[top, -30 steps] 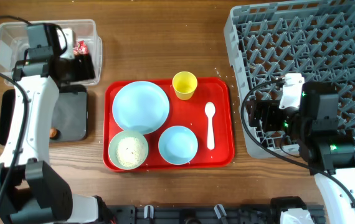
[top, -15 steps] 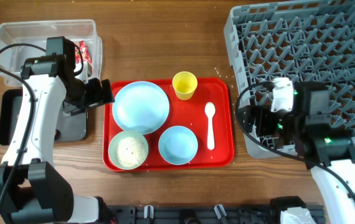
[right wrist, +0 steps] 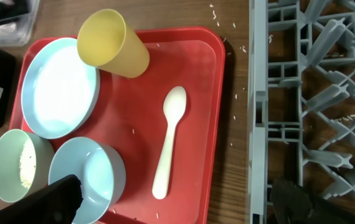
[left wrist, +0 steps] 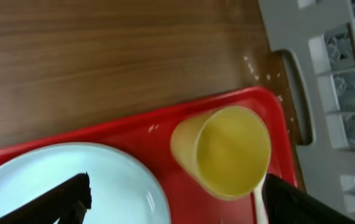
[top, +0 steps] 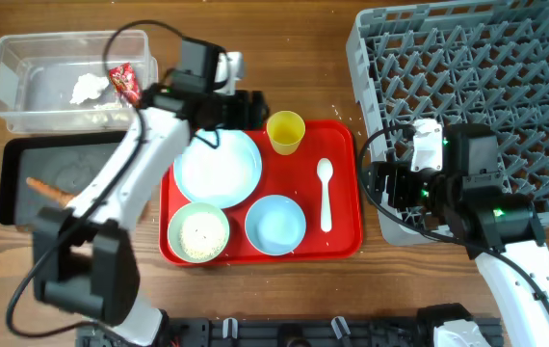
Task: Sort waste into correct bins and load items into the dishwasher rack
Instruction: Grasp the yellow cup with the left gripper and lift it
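- Your left claw (top: 251,104) hangs open over the top edge of the red tray (top: 342,249). Its fingers are spread wide and hold nothing. The yellow cup (top: 285,132) stands upright just ahead of it, at the tray's far edge.
- The step in hand looks like picking up that cup, so line up first. In the left wrist view the cup sits close to one finger rather than midway. Shift sideways until it lies evenly between both.
- The plate (top: 217,166) lies just beside the cup, and in the wrist view the other finger shows over it. Bring that finger down into the gap, or grip the cup high on its wall, so you do not press the plate's rim.
- Close gently across the wall, just under the rim. A light cup like this probably flexes and could slip out sideways.
- Lift straight up before travelling, because the spoon (top: 325,193) lies near on the tray.
- The dishwasher rack (top: 467,58) stands well to the right. Your right claw (top: 390,188), also spread open and empty, hovers at the rack's left edge. The reach looks long for the left arm, so consider setting the cup within the right arm's range.
- Loose rice grains (right wrist: 213,9) dot the counter (top: 255,39) by the tray corner; ignore them for now.
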Robot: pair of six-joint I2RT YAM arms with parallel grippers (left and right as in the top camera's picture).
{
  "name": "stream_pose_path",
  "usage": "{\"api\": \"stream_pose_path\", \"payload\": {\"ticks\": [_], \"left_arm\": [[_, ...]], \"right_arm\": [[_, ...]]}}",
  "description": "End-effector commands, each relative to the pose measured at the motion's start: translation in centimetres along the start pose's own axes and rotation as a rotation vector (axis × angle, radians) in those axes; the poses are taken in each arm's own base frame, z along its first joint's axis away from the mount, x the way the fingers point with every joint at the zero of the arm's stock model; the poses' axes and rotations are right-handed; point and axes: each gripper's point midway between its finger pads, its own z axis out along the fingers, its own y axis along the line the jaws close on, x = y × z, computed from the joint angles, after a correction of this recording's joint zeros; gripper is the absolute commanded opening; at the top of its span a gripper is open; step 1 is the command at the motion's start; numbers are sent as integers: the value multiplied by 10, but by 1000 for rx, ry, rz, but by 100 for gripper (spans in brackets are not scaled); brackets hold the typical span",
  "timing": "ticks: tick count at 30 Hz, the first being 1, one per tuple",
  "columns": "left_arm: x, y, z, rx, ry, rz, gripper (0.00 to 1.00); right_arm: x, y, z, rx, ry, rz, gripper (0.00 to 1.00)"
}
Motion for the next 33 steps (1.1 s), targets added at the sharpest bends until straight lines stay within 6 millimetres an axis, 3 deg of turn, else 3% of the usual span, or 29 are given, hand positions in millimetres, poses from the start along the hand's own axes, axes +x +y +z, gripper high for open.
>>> {"api": "stream_pose_path", "payload": {"ticks": [1,4,9,14,18,19,23,26,29,31,33], "left_arm": [[3,-9,28,-45,1,-23,87],[13,-15,47,-44,34,-2,80],[33,-4,74,-76,110,-19,56],[38,-3,80,-80,129,-19,21],[45,-1,86,-86,152,-20,4],[44,-2,85,-84,149,-19,4],[30,-16,53,13,119,-42,4],[22,-45,21,244,126,-63,4],[18,-69,-8,483,147,-73,4],[17,-79,-22,607,167,-83,4],[19,-94,-38,749,182,-46,4]], "right_arm": [[-5,2,-4,5,-12,3,100],[-5,2,-4,5,-12,0,100],[-5,1,-4,6,-12,-7,100],[-4,1,-3,6,-7,-4,100],[-1,0,-3,12,6,0,100],[-1,-2,-3,23,6,1,100],[-3,-31,-6,192,-15,18,100],[-15,-43,-10,264,-75,74,100],[-32,-38,-10,238,-144,85,100],[-45,-25,-6,148,-178,82,100],[-57,13,3,-95,-182,-6,100]]}}
